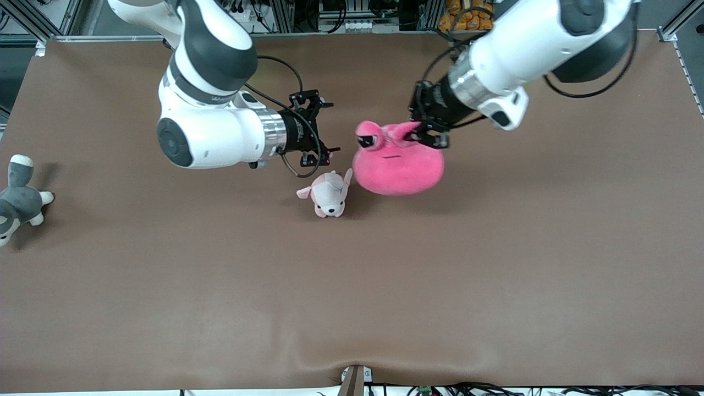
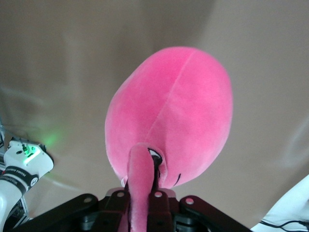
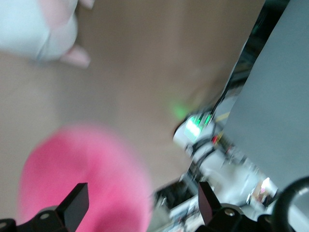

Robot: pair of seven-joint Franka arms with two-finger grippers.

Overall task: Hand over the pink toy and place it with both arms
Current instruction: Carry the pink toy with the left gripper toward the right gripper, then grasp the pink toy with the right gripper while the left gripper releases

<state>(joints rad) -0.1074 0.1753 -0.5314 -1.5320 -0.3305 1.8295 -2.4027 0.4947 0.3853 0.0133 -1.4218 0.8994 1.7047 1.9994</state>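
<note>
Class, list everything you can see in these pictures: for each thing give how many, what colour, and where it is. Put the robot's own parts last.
pink toy: 1, hot pink, held up over mid-table by a stubby top part.
puppy plush: 1, pale pink and white, on the table beside the pink toy, toward the right arm's end.
grey plush: 1, grey and white, at the table's edge at the right arm's end.
table: 1, brown cover, under everything.
left gripper: 1, black, shut on the pink toy.
right gripper: 1, black, open, in the air beside the pink toy, above the puppy plush's end of it, holding nothing.
arms: 2, white with black joints, reaching in from the bases.
</note>
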